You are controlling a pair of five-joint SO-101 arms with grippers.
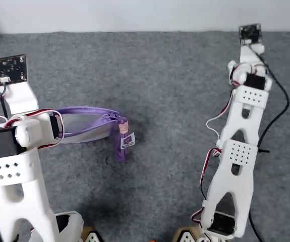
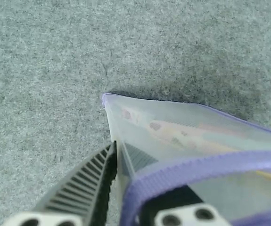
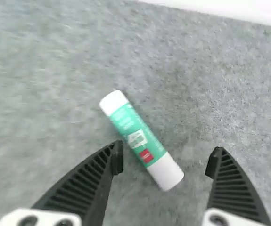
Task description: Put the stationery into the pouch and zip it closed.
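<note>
The translucent pouch (image 1: 84, 126) with a purple zipper lies left of centre on the grey carpet, its zipper pull and tag (image 1: 124, 137) at the right end. My left gripper (image 2: 119, 160) is shut on the pouch (image 2: 182, 136) near one corner, pinching its wall just below the purple zipper band (image 2: 206, 167). Coloured items show faintly through the wall. A green and white glue stick (image 3: 140, 140) lies flat on the carpet. My right gripper (image 3: 167, 155) is open just above it, one fingertip on each side, not touching it.
The left arm (image 1: 18, 151) covers the pouch's left end. The right arm (image 1: 240, 151) stretches toward the back right of the carpet (image 1: 175, 80), near the white wall (image 1: 134, 15). A black cable (image 1: 281, 96) runs beside it.
</note>
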